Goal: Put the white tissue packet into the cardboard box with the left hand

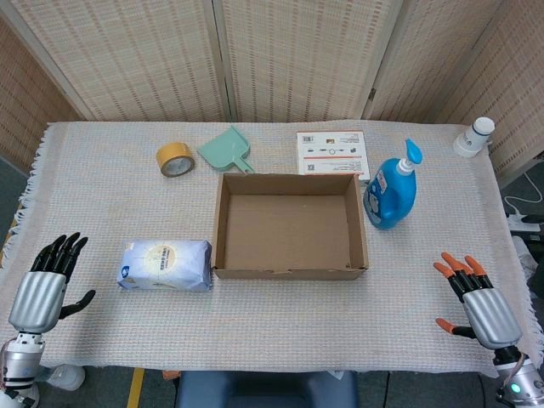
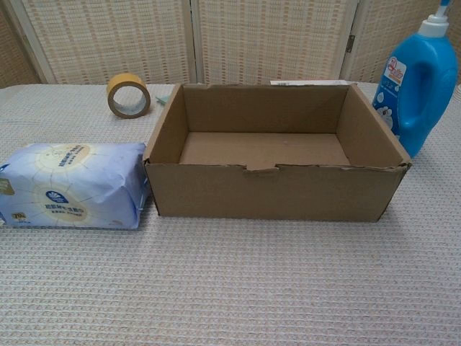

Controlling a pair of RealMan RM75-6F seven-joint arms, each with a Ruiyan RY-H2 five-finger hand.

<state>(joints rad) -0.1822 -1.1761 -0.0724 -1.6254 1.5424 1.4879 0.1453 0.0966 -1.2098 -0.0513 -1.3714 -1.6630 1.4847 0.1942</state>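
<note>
1. Starting at the far left, the robot's left hand (image 1: 40, 289) with black fingers hovers over the table's near-left corner, fingers apart and holding nothing. It is near the packet but not touching it, so the whole reach is yet to come; a careless sweep in could drag the fringed woven cream tablecloth (image 1: 272, 331) and shift everything on it.
2. The white-and-pale-blue soft plastic tissue packet (image 1: 165, 265) lies flat on the cloth, its long side facing the robot and its right end just beside — perhaps touching — the left wall of the open brown cardboard box (image 1: 291, 225). A soft, slick pack is likely to squash or slide out of a loose hold, and a push from the left would shove it against the box rather than lift it.
3. The box looks empty and light. If the packet is not raised above the wall, it may catch the rim and tip or skid the box.
4. Behind, the yellow roll of tape (image 1: 174, 159), the mint-green plastic dustpan (image 1: 227, 150) and the white printed card (image 1: 332, 153) sit well clear of the path — little risk there.
5. The blue plastic detergent bottle with a blue pump (image 1: 391, 191) stands just beside the box's right wall; a shunted box could topple it.
6. The right hand (image 1: 476, 302), orange-tipped, rests at the near right, fingers apart and empty, with a small white bottle (image 1: 474, 136) far behind.
</note>
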